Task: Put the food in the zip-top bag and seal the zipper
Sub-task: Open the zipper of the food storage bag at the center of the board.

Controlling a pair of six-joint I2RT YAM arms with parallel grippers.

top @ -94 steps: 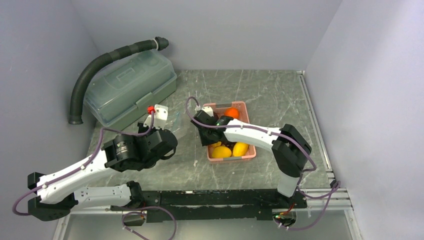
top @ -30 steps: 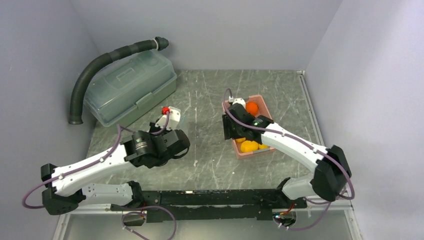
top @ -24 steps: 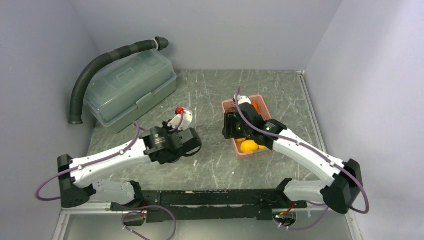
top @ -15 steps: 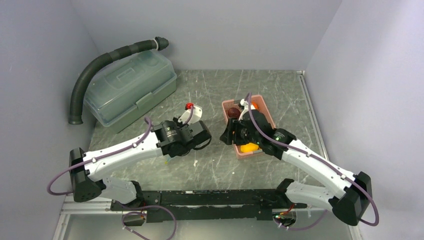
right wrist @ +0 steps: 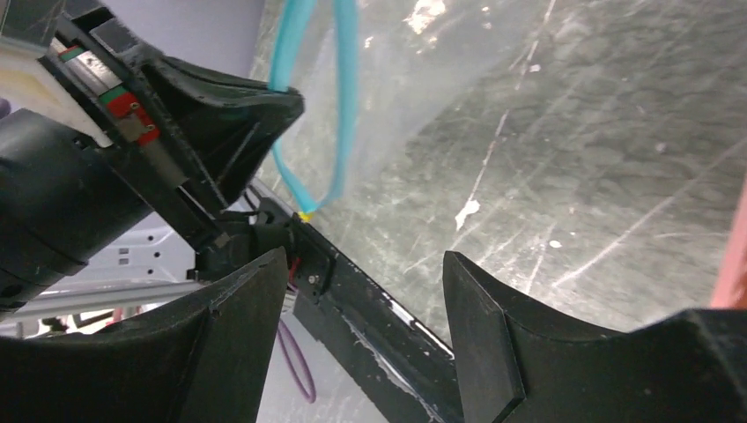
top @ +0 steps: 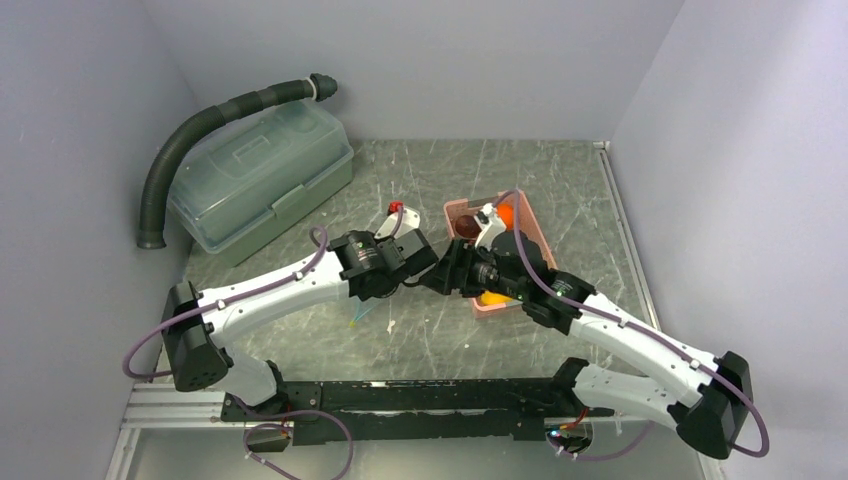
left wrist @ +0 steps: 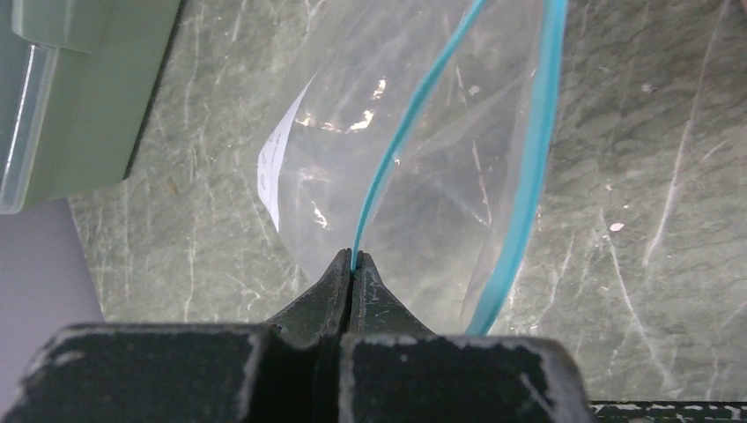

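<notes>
My left gripper (left wrist: 354, 257) is shut on one teal zipper (left wrist: 401, 132) strip of the clear zip-top bag (left wrist: 423, 203), which hangs open below it with a white label (left wrist: 280, 154). The other zipper strip (left wrist: 531, 150) bows away to the right. In the top view the left gripper (top: 416, 266) sits just left of the pink basket (top: 535, 232). My right gripper (top: 441, 278) is open and empty, facing it closely. In the right wrist view its fingers (right wrist: 493, 326) spread below the bag's teal mouth (right wrist: 345, 97). An orange fruit (top: 505, 213), a dark round fruit (top: 467, 226) and a yellow piece (top: 490, 297) lie in the basket.
A large translucent green-grey lidded box (top: 262, 175) stands at the back left with a black corrugated hose (top: 205, 120) over it; its corner shows in the left wrist view (left wrist: 79, 88). The black front rail (right wrist: 388, 326) runs under the right gripper. Walls close in on three sides.
My left arm has carried the bag rightward to the basket's left side. My right arm has risen and turned to face the bag. The basket sits further right than at first.
</notes>
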